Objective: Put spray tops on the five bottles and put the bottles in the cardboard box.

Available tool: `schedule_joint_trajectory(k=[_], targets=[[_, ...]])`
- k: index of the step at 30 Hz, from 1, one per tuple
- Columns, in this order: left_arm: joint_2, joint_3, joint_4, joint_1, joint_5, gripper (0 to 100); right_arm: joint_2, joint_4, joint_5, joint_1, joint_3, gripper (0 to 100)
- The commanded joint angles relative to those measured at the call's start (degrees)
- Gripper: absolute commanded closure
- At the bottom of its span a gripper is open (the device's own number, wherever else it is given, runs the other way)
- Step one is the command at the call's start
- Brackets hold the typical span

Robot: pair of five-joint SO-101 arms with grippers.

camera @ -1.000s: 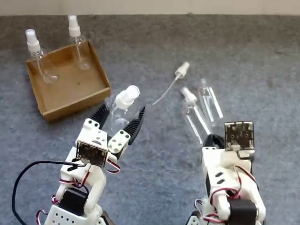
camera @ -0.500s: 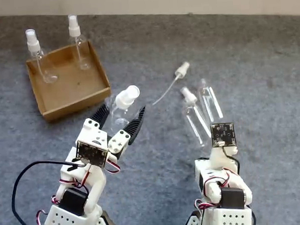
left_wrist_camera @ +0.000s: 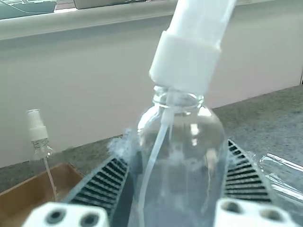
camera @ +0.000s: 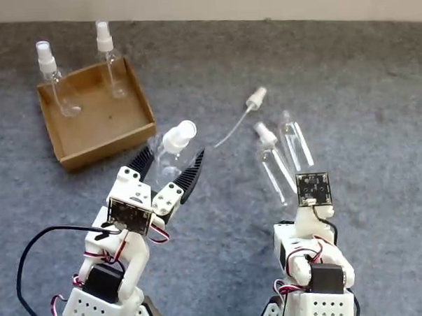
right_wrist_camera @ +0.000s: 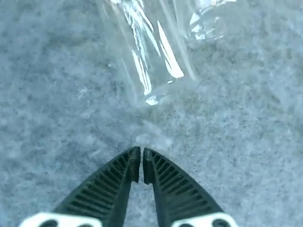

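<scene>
The left gripper [camera: 168, 167] sits at the middle-left of the grey counter [camera: 376, 88], just near and right of the cardboard box [camera: 65, 147]. It pinches a clear bottle [camera: 165, 156] between its two black ribbed fingers [left_wrist_camera: 102, 182], one on each side of the bottle's body. The bottle stands roughly upright in the grip. A white spray top [camera: 179, 136] sits on its neck and looks slightly askew in the left wrist view, with its thin tube hanging down inside the glass-clear body. The cardboard box lies at the far left of the counter, and two capped bottles stand in its far part, one at the left corner [camera: 54, 84] and one toward the right [camera: 110, 64]. To the right of the box, near the middle of the counter, a loose spray top [camera: 256, 98] lies on its side, its long tube trailing nearward and left. Just near it, two more clear bottles lie side by side, pointing away from the arms. The left one [camera: 273, 162] wears a spray top and the right one [camera: 296, 146] has an open neck. The right gripper [right_wrist_camera: 141, 163] hangs over bare counter with its black fingers pressed together and nothing between them, its tips just short of the near end of the lying bottles.
</scene>
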Motion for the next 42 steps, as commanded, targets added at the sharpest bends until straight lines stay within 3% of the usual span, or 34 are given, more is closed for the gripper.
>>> schedule_joint_trajectory(k=[1,10,42], targets=[[-0.7,1.2,0.6,-0.7,-0.2,85,-0.2,-0.7,0.3,0.5,6.9,99.3],[-0.7,1.2,0.6,-0.7,-0.2,85,-0.2,-0.6,-9.9,0.7,7.0,99.3],[-0.7,1.2,0.7,-0.7,-0.2,85,-0.2,-0.5,-9.8,0.7,7.0,99.3]])
